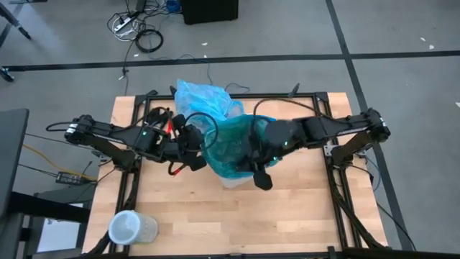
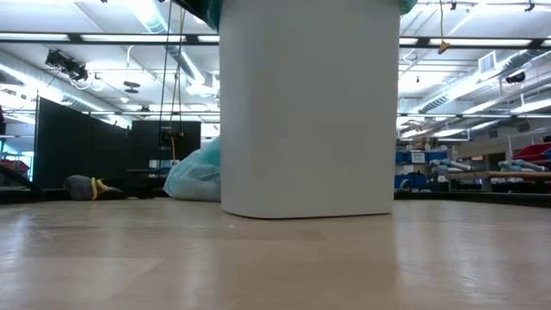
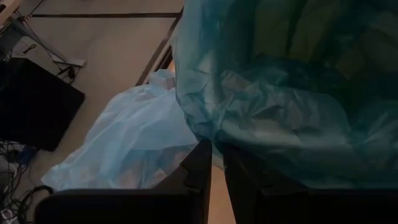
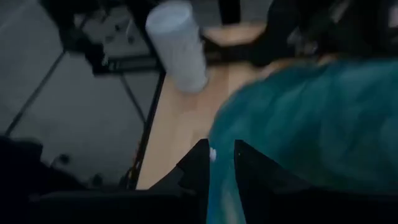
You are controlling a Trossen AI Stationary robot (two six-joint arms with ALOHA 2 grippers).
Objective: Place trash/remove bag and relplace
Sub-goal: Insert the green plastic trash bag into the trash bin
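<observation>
A white bin (image 2: pixel 310 103) stands upright on the wooden table (image 1: pixel 287 216), its base on the tabletop. A teal-green plastic bag (image 1: pixel 231 147) is draped over its top. My left gripper (image 3: pixel 217 155) is at the bin's left side, shut on this bag. Above the bin's near right side my right gripper (image 4: pixel 222 152) is slightly open, not yet shut on it. The light blue bag (image 1: pixel 205 97) lies crumpled on the table's far part behind the bin, also seen in the low view (image 2: pixel 196 176). The trash does not show. My left gripper pinches a fold of the teal-green bag's edge (image 3: pixel 217 142) between its two fingers, slanting down from the table's left. The plastic rises slack from there over the bin. My right gripper has nothing between its two fingers, coming from the table's right. The bag billows beside them; how many layers my left gripper holds I cannot tell.
A pale cylindrical container (image 1: pixel 131 229) lies at the table's near left corner, also in the right wrist view (image 4: pixel 177 46). Black frame rails (image 1: pixel 338 180) run along the table's sides. Cables lie on the floor beyond the far edge. Bare wood stretches along the near edge.
</observation>
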